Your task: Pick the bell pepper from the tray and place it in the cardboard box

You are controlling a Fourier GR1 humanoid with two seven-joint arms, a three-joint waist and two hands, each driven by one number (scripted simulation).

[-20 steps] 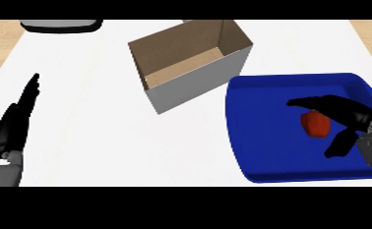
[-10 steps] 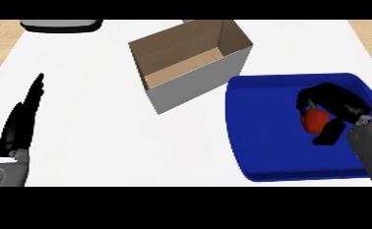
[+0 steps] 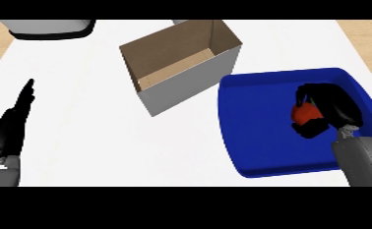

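A red bell pepper [image 3: 305, 114] lies in the blue tray [image 3: 254, 125] at the right of the counter. My right hand [image 3: 330, 106] is over it with fingers and thumb curled round it, hiding part of the pepper. The open cardboard box [image 3: 181, 66] stands upright to the left of the tray, its inside showing nothing. My left hand [image 3: 15, 125] rests open at the left edge, fingers straight and pointing up.
A grey and black appliance [image 3: 47, 27] sits at the far left top edge of the white counter. The wooden floor shows past the counter's right corner. The box's corner stands close to the tray's upper left rim.
My right hand has closed from open fingers beside the pepper to curled round it. The left hand stayed about where it was and stays open.
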